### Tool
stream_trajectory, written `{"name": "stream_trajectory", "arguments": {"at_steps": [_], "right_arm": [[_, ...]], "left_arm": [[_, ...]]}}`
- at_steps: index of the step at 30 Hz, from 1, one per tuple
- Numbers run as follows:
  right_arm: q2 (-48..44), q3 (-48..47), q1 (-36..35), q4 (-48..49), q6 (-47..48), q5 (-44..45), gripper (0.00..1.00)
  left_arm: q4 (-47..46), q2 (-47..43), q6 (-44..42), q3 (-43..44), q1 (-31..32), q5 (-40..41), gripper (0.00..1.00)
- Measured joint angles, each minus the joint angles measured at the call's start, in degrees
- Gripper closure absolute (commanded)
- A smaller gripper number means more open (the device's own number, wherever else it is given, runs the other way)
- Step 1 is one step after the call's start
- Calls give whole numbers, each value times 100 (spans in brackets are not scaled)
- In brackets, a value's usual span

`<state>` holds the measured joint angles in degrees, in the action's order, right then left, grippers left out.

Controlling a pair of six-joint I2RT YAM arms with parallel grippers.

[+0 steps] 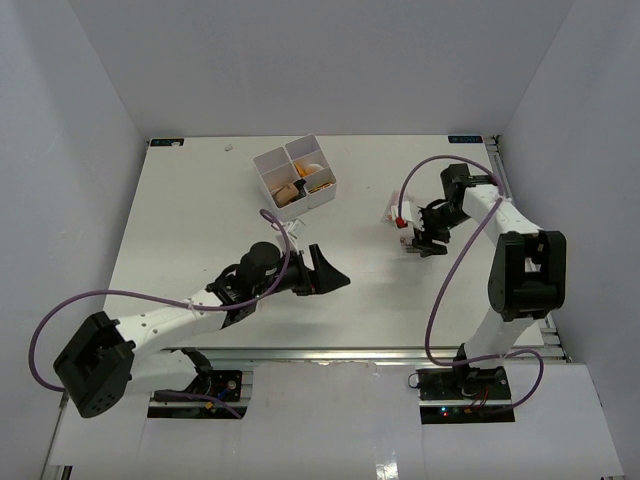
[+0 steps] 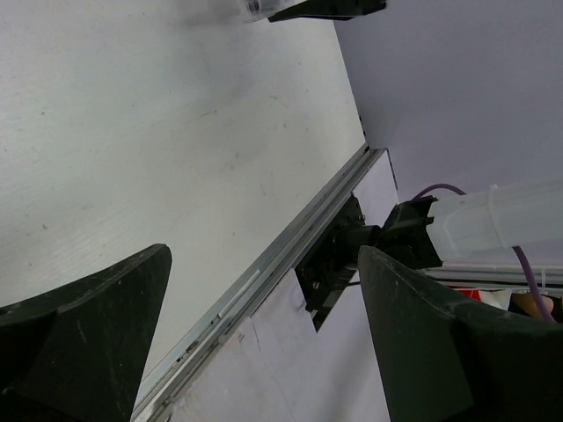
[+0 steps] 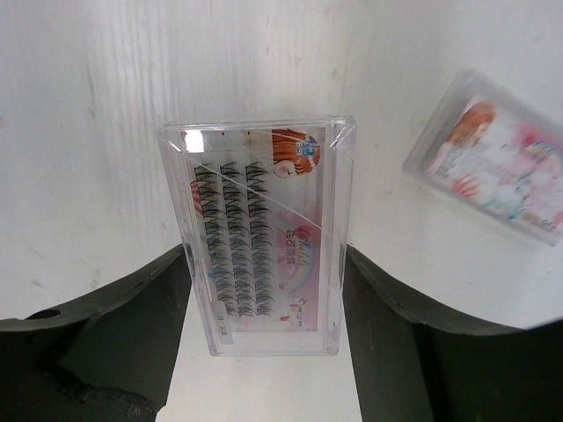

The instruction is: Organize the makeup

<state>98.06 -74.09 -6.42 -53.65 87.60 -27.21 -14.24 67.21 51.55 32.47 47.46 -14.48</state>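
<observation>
Nearest, the right gripper (image 3: 264,264) clamps a clear lash case (image 3: 259,220) by its long sides; another packet (image 3: 497,167) lies at two o'clock; the left gripper (image 2: 264,255) stands apart, empty.

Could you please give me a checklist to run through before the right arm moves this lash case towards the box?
1. Grip: the right gripper has a finger against each long side of the clear lash case: ok.
2. Case lifted off the table: cannot tell.
3. The second packet lies apart from the fingers and the case: ok.
4. Room in the white box: the far-left compartment looks empty, the other three hold items: ok.
5. The left gripper is open, holds nothing and sits nearer than the box, seemingly off the direct line: ok.
</observation>
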Motion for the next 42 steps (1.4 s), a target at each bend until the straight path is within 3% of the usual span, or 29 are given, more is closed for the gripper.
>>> {"name": "stream_trajectory", "arguments": {"at_steps": [7, 18, 24, 27, 32, 38, 42], "right_arm": [[-1249, 558, -494, 207, -1670, -1219, 66], [-2459, 1607, -1240, 1656, -3979, -1368, 67], [-2670, 1638, -1592, 2220, -4629, -1229, 68], [-2799, 1714, -1714, 2449, -4865, -1093, 68], [-2879, 1860, -1924, 2741, -5127, -816, 67], [-2911, 2013, -2125, 2989, -5285, -546, 65], [-2922, 2071, -2178, 3084, -5322, -435, 64]], "left_arm": [[-83, 708, -24, 722, 0, 60, 4], [-71, 1125, -51, 1354, -2, 339, 8], [100, 1378, -94, 1651, 0, 465, 23], [121, 1513, -134, 1771, 0, 490, 35], [335, 1599, -178, 1911, 0, 514, 41], [504, 1601, -264, 2050, 0, 551, 63], [544, 1606, -271, 2052, -3, 532, 67]]}}
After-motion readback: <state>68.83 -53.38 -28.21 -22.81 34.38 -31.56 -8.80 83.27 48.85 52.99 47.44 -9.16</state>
